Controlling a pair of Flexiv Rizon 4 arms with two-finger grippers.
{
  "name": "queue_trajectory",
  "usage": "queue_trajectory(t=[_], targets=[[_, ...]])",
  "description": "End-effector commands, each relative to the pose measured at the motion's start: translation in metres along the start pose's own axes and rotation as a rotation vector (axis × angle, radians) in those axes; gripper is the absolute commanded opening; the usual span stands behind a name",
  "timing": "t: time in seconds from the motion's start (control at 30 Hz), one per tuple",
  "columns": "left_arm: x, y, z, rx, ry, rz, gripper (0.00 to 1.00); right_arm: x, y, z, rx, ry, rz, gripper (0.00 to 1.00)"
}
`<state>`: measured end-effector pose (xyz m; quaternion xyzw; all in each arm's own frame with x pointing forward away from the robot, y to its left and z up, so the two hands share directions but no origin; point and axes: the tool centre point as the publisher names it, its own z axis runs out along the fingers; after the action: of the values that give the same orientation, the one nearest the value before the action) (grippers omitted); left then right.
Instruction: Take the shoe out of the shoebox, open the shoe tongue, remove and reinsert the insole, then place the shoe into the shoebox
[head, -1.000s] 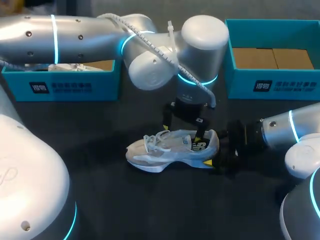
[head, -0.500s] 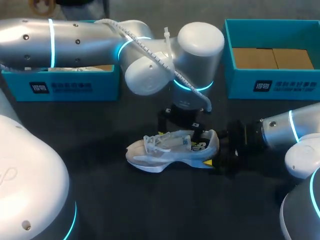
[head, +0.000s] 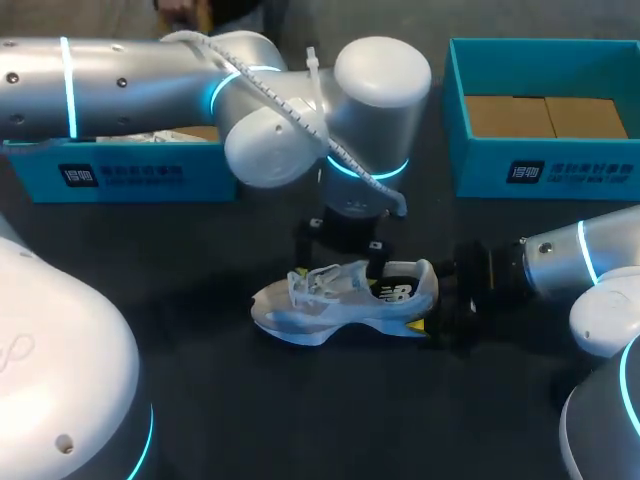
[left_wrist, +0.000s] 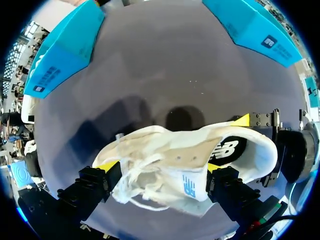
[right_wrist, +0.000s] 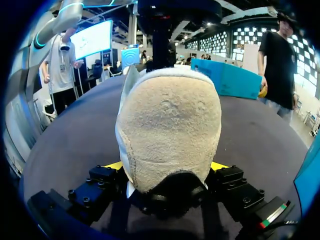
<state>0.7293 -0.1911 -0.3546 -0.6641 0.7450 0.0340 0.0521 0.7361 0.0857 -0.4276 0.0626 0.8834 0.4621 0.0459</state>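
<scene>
**Shoe out on the surface, held at the heel**

On my far left, the left shoebox (head: 120, 172) sits at the back of the surface (head: 330, 410). It is teal and open at the top. Something white lies inside it, but I can't make out what.

My left arm (head: 150, 85) comes in over that box and reaches to the middle, with its wrist pointing straight down. The left hand (left_wrist: 160, 166) hangs over the front half of the shoe (head: 340, 300). Its fingers stand wide apart, one yellow tip on each side of the laced upper. From the left wrist view I read it as straddling the shoe rather than pinching it. The laces (left_wrist: 131, 186) lie loose and bunched under the hand, and the tongue (left_wrist: 187, 186) sits just beside them.

The shoe is a white and grey trainer. It stands on its sole on the surface, in neither box and roughly midway between them. Its toe points to my left and its heel to my right.

The right hand (right_wrist: 166, 166) comes in low from the right and is clamped on the heel. In the right wrist view the rounded heel cup fills the space between the fingers, with a yellow tip pressed against each side.

On my far right, the right shoebox (head: 545, 178) also sits at the back of the surface, well apart from the shoe. It is open, and bare brown cardboard (head: 545, 115) shows at its bottom.
</scene>
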Motion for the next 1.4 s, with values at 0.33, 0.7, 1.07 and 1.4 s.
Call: queue_trajectory(t=[0.33,0.7,1.07,1.4], targets=[[-0.006,0.012,-0.017,0.005,-0.011,-0.037,1.0,0.001,0.001,0.001,0.008,-0.001,0.001,0.0],[-0.013,0.017,-0.024,-0.003,0.016,-0.068,0.66,0.001,0.001,0.001,0.008,-0.001,0.001,0.0],[-0.02,0.017,-0.029,-0.012,0.062,-0.075,0.29,0.001,0.001,0.001,0.008,-0.001,0.001,0.0],[-0.021,0.018,-0.037,-0.025,0.127,-0.059,0.0,0.001,0.001,0.001,0.008,-0.001,0.001,0.0]])
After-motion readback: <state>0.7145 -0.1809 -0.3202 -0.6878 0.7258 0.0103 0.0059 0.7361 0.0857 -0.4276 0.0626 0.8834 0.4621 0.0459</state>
